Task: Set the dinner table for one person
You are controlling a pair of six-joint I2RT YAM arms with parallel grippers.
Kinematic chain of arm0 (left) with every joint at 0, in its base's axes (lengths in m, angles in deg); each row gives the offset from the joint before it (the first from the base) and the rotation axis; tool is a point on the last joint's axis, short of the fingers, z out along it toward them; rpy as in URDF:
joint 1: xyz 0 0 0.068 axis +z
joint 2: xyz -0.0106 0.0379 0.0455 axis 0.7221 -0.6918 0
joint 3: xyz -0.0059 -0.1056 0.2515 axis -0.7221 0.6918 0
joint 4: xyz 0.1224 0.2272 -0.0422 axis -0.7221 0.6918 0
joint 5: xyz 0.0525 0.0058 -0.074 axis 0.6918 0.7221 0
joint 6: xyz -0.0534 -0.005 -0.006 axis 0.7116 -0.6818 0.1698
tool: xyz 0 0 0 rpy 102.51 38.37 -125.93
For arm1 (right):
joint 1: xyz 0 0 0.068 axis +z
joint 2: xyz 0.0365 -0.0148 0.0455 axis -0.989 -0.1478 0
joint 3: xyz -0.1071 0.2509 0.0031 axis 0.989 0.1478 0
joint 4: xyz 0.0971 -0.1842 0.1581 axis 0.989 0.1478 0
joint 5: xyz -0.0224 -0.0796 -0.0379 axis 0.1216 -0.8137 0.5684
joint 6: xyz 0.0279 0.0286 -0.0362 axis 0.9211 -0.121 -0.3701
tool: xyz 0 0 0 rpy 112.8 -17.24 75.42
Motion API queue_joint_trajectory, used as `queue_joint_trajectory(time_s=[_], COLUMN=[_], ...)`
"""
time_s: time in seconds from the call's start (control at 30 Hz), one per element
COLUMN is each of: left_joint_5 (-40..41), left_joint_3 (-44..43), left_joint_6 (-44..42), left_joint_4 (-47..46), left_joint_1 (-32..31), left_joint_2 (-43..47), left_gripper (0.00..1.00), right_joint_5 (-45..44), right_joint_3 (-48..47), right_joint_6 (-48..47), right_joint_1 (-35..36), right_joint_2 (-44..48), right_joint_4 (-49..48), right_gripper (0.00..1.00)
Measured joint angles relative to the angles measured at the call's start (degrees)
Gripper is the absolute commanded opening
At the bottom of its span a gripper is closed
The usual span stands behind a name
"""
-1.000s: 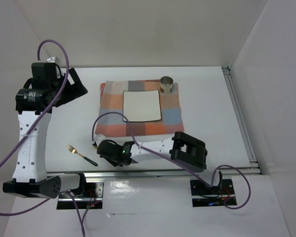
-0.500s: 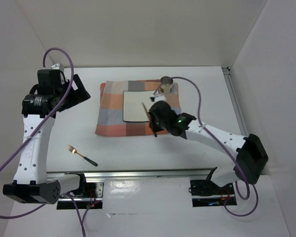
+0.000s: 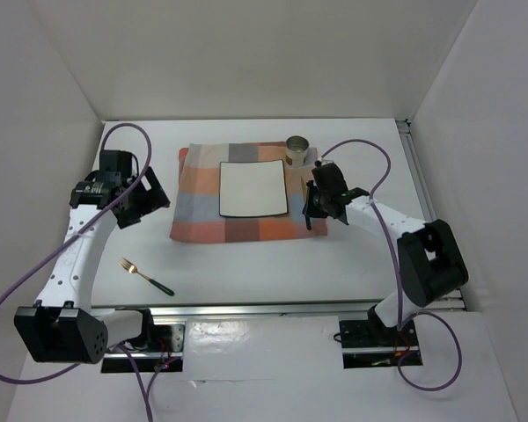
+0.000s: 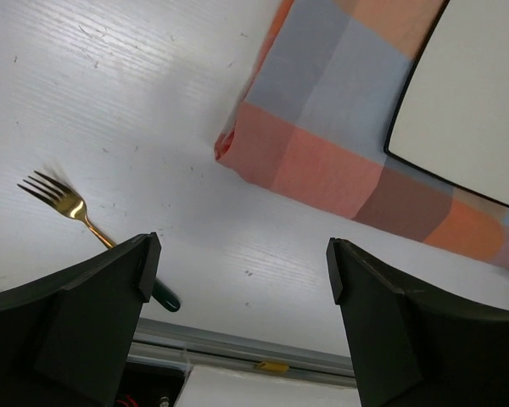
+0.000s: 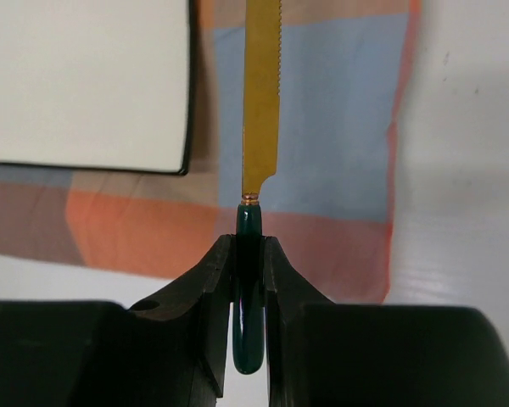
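The left gripper (image 4: 242,250) hung over the left part of the dinner table (image 3: 370,264) with its jaws spread wide and nothing between them. Bare tabletop and the near left corner of the cloth showed in the gap. A gold fork (image 3: 145,275) with a dark handle lay flat on the white surface nearer the front edge, apart from the fingers.

At mid-table lay a soft checked cloth (image 3: 246,230) in orange, blue and grey squares. A flat, square white plate (image 3: 253,188) with a thin dark rim rested on it. A small round metal can (image 3: 297,149) stood at the cloth's far right corner.

The right gripper (image 5: 248,254) was clenched on the dark green handle of a knife (image 5: 260,102). Its gold serrated blade pointed out over a blue square just right of the plate. Whether the blade touched the cloth I could not tell.

The tabletop was matte white and faintly grained. An aluminium rail (image 3: 431,211) ran along its right edge, and plain white walls (image 3: 246,53) closed it in.
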Motion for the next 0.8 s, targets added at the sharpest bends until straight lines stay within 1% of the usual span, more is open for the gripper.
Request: queue_joint_trajectory(time_s=[0.17, 0.43, 0.47, 0.63, 0.67, 0.7, 0.73, 0.77, 0.8], left_joint_5=[0.37, 0.28, 0.31, 0.31, 0.31, 0.31, 0.31, 0.31, 0.33], left_joint_3=[1.68, 3.26, 3.26, 4.13, 4.94, 5.84, 6.82, 7.61, 8.24], left_joint_6=[1.18, 2.27, 2.29, 2.54, 2.62, 2.75, 2.97, 3.5, 3.82], left_joint_4=[-1.25, -2.05, -2.08, -2.82, -2.99, -3.08, -2.99, -2.75, -2.51], left_joint_1=[0.0, 0.0, 0.0, 0.0, 0.0, 0.0, 0.0, 0.0, 0.0], left_joint_2=[0.15, 0.2, 0.2, 0.31, 0.31, 0.31, 0.2, 0.07, -0.02], left_gripper=[0.99, 0.99, 0.98, 0.98, 0.98, 0.98, 0.99, 1.0, 1.0], right_joint_5=[1.01, 1.31, 1.29, 1.22, 1.09, 0.92, 0.74, 0.61, 0.57], right_joint_3=[-0.37, -1.49, -1.9, -4.15, -4.74, -5.31, -5.84, -6.14, -6.23], right_joint_6=[-0.5, -0.37, -0.24, 0.22, 0.26, 0.37, 0.42, 0.44, 0.46], right_joint_1=[-2.56, -2.69, -2.69, -2.93, -2.97, -2.97, -2.97, -2.97, -2.95], right_joint_2=[-5.11, -8.68, -9.27, -12.63, -13.44, -14.12, -14.86, -15.37, -15.61], right_joint_4=[-3.98, -8.61, -8.85, -10.1, -10.12, -10.1, -10.1, -10.1, -10.08], right_gripper=[0.0, 0.0, 0.0, 0.0, 0.01, 0.04, 0.11, 0.19, 0.32])
